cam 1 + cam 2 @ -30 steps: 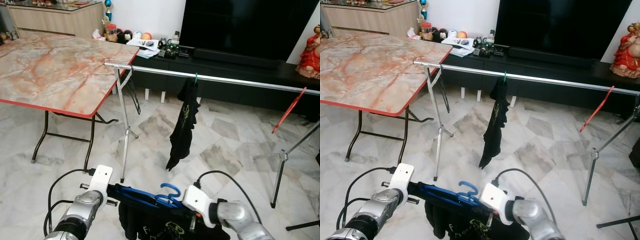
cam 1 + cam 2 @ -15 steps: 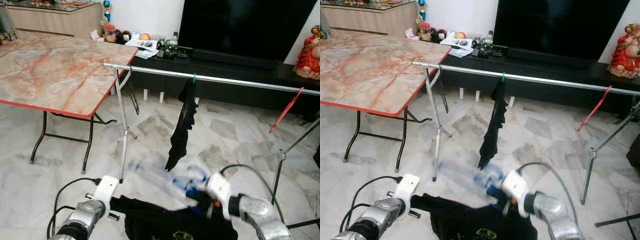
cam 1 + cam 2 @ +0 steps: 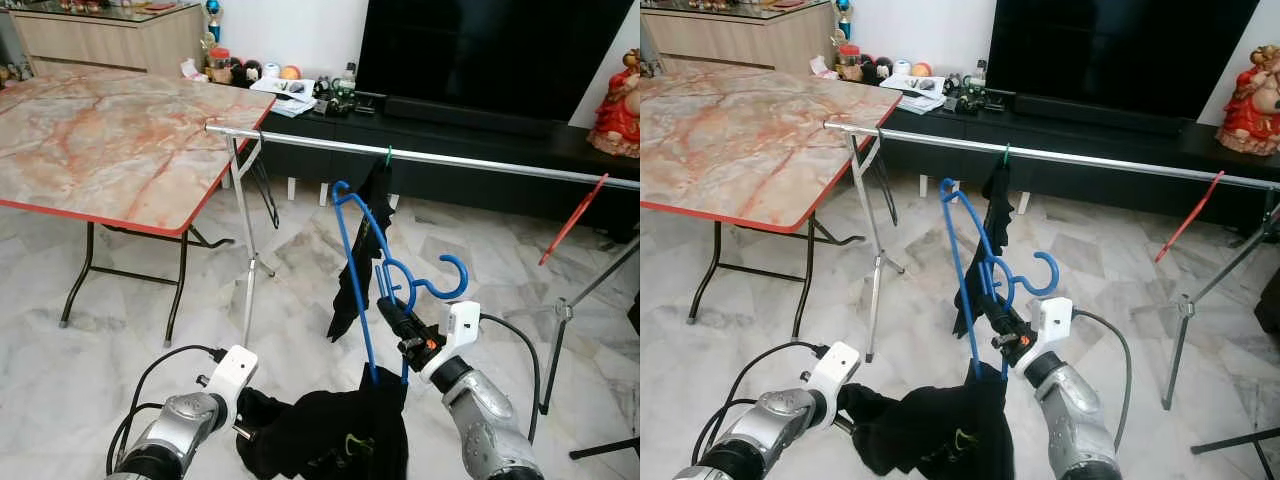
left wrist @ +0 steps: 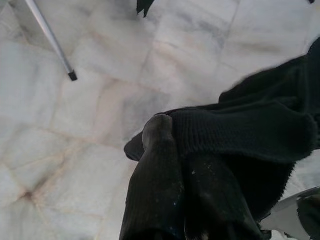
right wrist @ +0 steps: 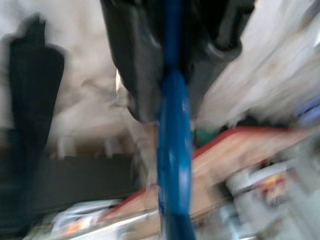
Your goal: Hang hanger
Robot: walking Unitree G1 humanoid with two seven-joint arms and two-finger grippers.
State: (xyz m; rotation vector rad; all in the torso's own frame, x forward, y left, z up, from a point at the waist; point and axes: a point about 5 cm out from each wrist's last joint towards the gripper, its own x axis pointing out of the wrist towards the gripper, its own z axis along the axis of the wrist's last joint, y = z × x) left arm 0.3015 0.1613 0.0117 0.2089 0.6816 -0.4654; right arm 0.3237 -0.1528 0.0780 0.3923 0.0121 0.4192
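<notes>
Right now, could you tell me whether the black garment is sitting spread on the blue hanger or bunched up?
Bunched. The black garment sags in a crumpled heap below the blue hanger, pinched in the left gripper.

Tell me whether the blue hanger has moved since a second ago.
Yes. The blue hanger has swung up from lying low and flat to upright, nearer the rail.

The hanger is bright blue. The shirt is black with a small yellow-green print. The table is cream marble veined orange, edged red. The floor is grey-white marble.
</notes>
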